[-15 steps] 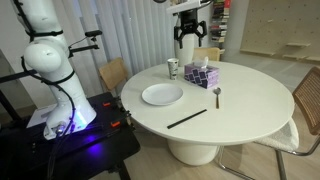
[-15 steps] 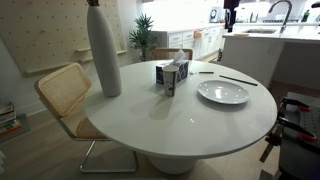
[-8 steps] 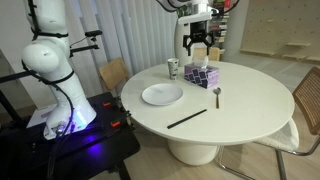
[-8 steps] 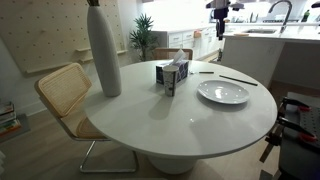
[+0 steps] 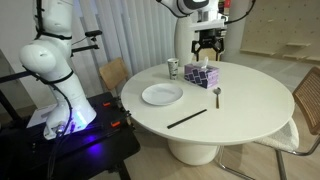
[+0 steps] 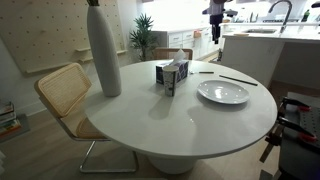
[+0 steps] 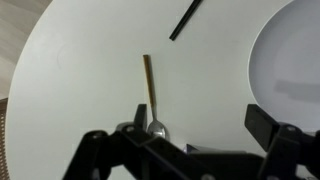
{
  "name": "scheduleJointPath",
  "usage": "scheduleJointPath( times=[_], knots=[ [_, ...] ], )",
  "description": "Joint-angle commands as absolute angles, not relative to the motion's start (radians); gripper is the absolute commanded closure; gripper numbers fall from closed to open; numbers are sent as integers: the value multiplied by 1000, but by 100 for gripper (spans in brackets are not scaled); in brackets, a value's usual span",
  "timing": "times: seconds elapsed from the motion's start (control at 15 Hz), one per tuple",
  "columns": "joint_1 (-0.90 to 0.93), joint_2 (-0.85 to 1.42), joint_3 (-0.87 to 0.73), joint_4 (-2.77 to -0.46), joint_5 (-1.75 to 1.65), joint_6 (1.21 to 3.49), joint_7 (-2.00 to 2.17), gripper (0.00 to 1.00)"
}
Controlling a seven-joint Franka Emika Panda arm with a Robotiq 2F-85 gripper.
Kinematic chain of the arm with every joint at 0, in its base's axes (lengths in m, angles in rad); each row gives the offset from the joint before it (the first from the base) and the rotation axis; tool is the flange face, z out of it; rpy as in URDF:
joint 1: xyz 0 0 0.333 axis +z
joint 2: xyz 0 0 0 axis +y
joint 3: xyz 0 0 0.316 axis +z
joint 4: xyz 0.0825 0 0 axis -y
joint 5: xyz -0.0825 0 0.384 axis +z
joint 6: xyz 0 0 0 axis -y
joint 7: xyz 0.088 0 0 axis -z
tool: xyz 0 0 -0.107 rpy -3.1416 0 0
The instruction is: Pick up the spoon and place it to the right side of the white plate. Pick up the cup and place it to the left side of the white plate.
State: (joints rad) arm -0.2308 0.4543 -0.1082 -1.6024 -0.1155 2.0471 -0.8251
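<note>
The spoon [image 7: 149, 92] lies on the white table, its bowl [image 7: 157, 128] just inside my left finger [image 7: 131, 124] in the wrist view. My gripper [image 7: 196, 126] is open and holds nothing. In both exterior views it hangs high above the table [image 5: 208, 44] [image 6: 215, 12], on the spoon's side of the tissue box [image 5: 201, 75]. The spoon [image 5: 216, 95] rests in front of that box. Left of it lies the white plate [image 5: 162, 95] [image 6: 223, 92] [image 7: 292, 50]. The small white cup [image 5: 173, 68] stands behind the plate, beside the box; I can make it out in the exterior view with the vase in front, too.
A long black stick [image 5: 187, 118] [image 7: 186, 18] lies near the table's front edge. A tall white vase [image 6: 103, 50] and the tissue box [image 6: 172, 76] stand on the round table [image 6: 150, 115]. Wicker chairs [image 6: 62, 95] [image 5: 306, 105] ring it.
The open gripper has travelled sideways across the table and come a little lower, further to the right in the first exterior view. Nothing on the table has moved.
</note>
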Motion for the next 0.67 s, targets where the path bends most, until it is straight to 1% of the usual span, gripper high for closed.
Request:
scheduleJointPath(
  times=[0.0,0.6],
  knots=[
    [-273,526,-84,-1509,-91,2052,-897,0],
    [-319,705,-78,-1363,-92,2056,-934,0]
  ],
)
